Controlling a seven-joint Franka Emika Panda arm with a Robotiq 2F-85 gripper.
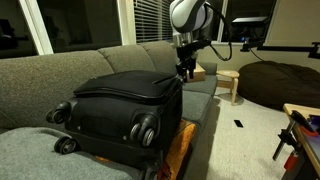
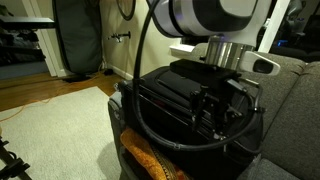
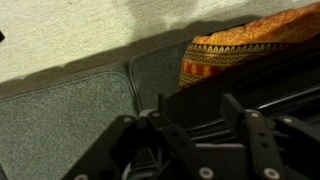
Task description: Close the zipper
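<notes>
A large black fabric wheeled suitcase lies on a grey couch. The zipper is a thin dark line around its lid edge; I cannot make out the pull. My gripper hangs at the suitcase's far top corner, fingers down at the lid edge. In an exterior view the gripper is right against the suitcase side. In the wrist view the gripper has its fingers apart, with dark suitcase ridges between them. It looks open; nothing visibly held.
An orange patterned cushion lies under the suitcase, also seen in both exterior views. A wooden stool and a dark beanbag stand beyond the couch. A rug covers the floor.
</notes>
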